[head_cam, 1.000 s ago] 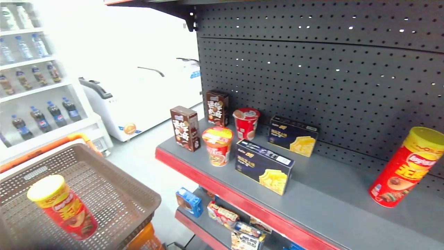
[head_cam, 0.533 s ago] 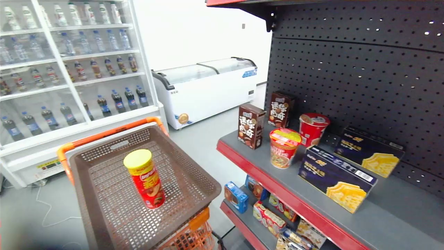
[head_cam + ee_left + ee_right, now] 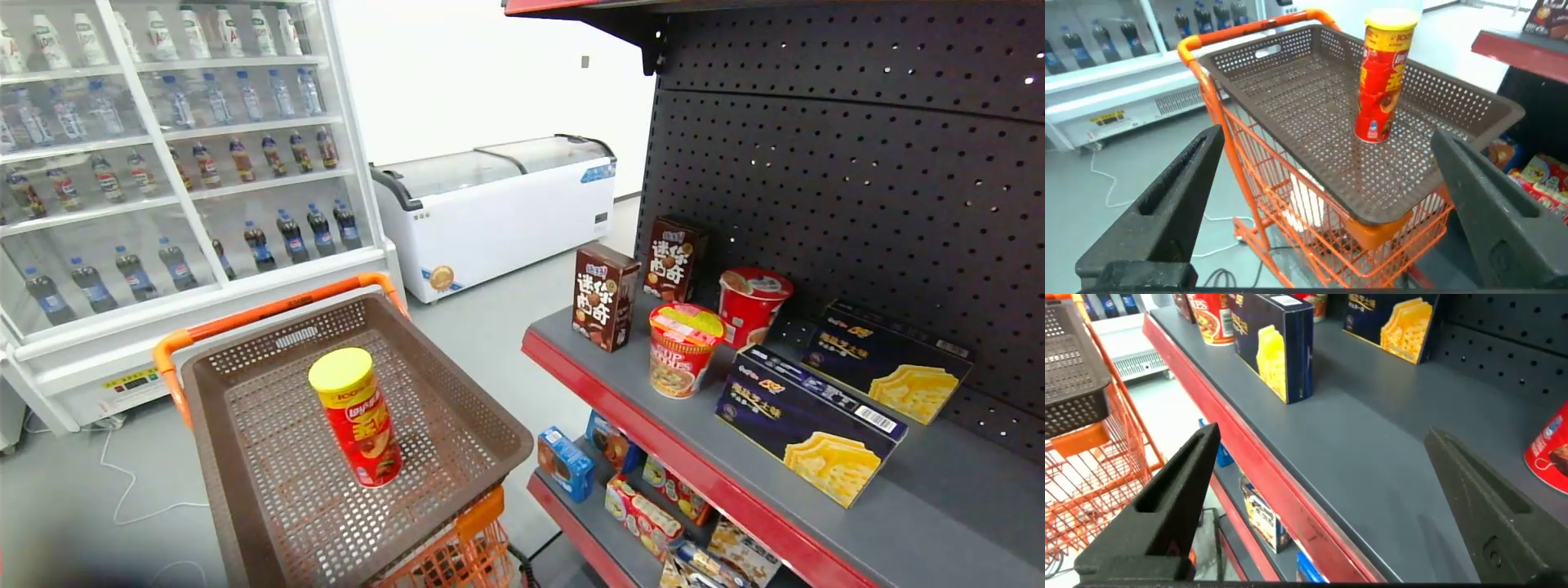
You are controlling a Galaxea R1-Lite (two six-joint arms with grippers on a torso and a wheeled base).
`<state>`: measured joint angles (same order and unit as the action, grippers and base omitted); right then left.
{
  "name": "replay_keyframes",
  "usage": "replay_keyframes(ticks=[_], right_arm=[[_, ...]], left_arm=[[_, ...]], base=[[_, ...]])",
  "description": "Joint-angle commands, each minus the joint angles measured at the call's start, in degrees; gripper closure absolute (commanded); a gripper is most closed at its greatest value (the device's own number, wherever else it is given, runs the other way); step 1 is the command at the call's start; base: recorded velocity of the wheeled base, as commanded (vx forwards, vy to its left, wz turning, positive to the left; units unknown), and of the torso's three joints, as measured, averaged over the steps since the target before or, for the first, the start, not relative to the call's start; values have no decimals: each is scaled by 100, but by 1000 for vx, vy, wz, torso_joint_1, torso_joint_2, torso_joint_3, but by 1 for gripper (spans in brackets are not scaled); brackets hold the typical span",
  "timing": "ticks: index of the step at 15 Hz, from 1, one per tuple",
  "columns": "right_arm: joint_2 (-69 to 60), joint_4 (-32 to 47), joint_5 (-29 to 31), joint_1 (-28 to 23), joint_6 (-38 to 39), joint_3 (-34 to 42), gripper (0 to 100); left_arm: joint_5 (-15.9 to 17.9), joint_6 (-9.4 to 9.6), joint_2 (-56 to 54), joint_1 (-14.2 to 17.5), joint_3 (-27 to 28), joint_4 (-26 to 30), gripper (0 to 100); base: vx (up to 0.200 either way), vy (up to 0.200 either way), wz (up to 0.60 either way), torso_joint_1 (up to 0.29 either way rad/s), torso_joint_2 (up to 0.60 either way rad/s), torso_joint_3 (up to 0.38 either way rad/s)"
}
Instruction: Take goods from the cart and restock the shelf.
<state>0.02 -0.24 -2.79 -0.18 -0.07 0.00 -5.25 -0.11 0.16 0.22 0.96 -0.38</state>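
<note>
Looking about halfway: red can (image 3: 1552, 453) already on shelf (image 3: 939, 506), twin can (image 3: 357, 416) upright in cart (image 3: 482, 408), untouched. Left hand (image 3: 1323, 151) gaping toward it, right hand (image 3: 1323, 437) open, empty over shelf. Pickup, placing not done yet.

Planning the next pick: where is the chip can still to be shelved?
The chip can stands upright near the middle of the cart's brown basket, left of the shelf in the head view.

The left claw (image 3: 1324, 140) has two matte black fingers (image 3: 1167, 204), each a long, flat-faced wedge tapering toward the tip, with bevelled upper edges. The right claw (image 3: 1323, 437) has fingers (image 3: 1490, 506) of the same matte black, angular, tapered form.
</note>
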Motion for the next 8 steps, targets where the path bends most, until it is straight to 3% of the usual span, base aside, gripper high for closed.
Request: replay_keyframes(ticks=[1,2,3,5,6,8], right_arm=[[-2,-2,-2,1,-1,0,0],[-2,-2,-2,1,-1,0,0],[-2,-2,-2,1,-1,0,0],[-2,-2,-2,1,-1,0,0],[-2,-2,-2,1,-1,0,0],[-2,-2,-2,1,-1,0,0]], left_arm=[[-28,565,652,-4,1451,548,0],[-2,811,977,-4,1952,873,0],[-28,864,1303,4,2215,1154,0],[-46,872,1953,-4,2751,1593,0],[-11,855,2858,-31,3314,2103,0],[68,837,4115,-40,3542,1954,0]], base=[[0,0,0,0,0,0],[0,0,0,0,0,0],[0,0,0,0,0,0],[0,0,0,0,0,0],[0,0,0,0,0,0],[0,0,0,0,0,0]])
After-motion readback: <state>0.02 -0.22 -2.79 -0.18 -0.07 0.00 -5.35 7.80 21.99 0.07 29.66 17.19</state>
